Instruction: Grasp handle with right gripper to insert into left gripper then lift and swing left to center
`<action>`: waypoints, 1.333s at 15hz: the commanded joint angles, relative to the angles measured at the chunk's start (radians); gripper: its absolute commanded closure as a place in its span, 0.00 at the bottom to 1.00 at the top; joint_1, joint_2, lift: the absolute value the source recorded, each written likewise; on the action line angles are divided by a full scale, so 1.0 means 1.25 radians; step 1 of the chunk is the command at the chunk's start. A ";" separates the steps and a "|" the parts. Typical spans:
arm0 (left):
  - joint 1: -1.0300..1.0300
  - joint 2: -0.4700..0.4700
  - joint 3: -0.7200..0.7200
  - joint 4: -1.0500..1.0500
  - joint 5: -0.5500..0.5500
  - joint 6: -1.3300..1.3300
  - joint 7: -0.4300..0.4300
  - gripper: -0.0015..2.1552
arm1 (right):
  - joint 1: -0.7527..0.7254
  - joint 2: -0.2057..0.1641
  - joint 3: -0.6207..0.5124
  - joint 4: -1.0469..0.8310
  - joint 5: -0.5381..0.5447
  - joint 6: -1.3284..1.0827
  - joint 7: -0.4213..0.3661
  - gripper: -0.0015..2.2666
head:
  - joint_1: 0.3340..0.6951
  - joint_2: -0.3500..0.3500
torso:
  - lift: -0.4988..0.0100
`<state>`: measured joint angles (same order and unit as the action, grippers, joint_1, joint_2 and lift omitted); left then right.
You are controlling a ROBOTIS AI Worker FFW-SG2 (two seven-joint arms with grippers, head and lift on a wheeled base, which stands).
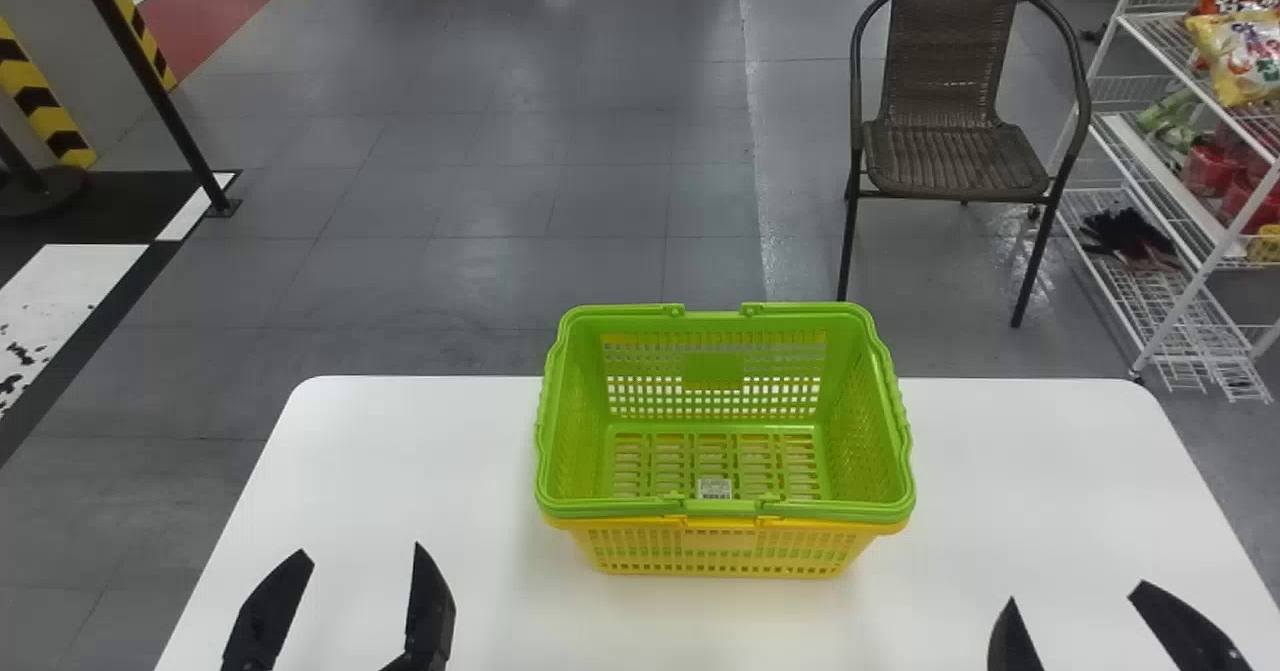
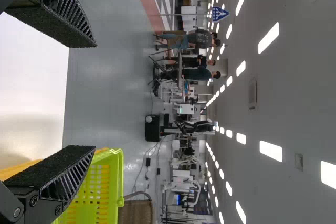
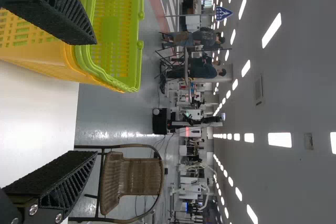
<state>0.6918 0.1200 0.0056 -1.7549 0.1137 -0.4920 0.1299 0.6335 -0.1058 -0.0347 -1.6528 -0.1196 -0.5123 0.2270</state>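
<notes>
Find the left end effector (image 1: 362, 552) over the near left part of the worktop (image 1: 400, 471), open wide and holding nothing. Find the right end effector (image 1: 1076, 596) over the near right part, likewise open wide and empty. Locate the green basket (image 1: 713, 369) upright at the far middle of the worktop, nested in the yellow basket (image 1: 720, 541). Treat the handle (image 1: 725, 509) as apparently folded down along the rim.

Caution: expect a missed grasp on closing too high or off to one side, owing to the handle's close fit against the rim. Guard against pinching rim and handle together, with dragging of the whole stack as the probable result. Avoid pushing away from the robot, for risk of tipping over the far edge towards the floor (image 1: 480, 271). Allow for tight nesting, with possible lifting of both baskets or a sudden drop partway up. At handover, beware of slip from poor alignment; during the swing, of swaying.

Consult the head view for the basket's inside, including a white label (image 1: 714, 488) at the bottom, and for the wire rack (image 1: 1205, 271) with snack packs (image 1: 1240, 51). Consult the right wrist view for the doubled green rim from the side, and for ceiling lights (image 3: 271, 31) beyond
</notes>
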 commanded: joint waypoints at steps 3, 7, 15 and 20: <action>0.000 0.001 -0.002 -0.001 -0.001 0.000 0.004 0.06 | 0.000 0.000 0.001 -0.003 0.000 0.004 0.000 0.02 | 1.00 0.63 | 0.98; -0.002 0.001 -0.005 -0.001 -0.001 0.003 0.005 0.06 | 0.000 0.000 0.001 -0.003 0.000 0.009 0.000 0.03 | 1.00 0.63 | 0.98; -0.011 0.001 -0.001 -0.016 -0.026 0.035 0.000 0.06 | 0.000 0.001 0.002 -0.003 0.000 0.009 0.000 0.03 | 1.00 0.63 | 0.98; -0.044 0.001 0.047 -0.107 -0.019 0.231 -0.097 0.05 | 0.004 0.001 0.006 -0.002 0.000 0.009 0.000 0.03 | 1.00 0.61 | 0.98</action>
<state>0.6525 0.1213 0.0519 -1.8654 0.0885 -0.2317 0.0099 0.6367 -0.1043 -0.0285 -1.6551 -0.1197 -0.5007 0.2269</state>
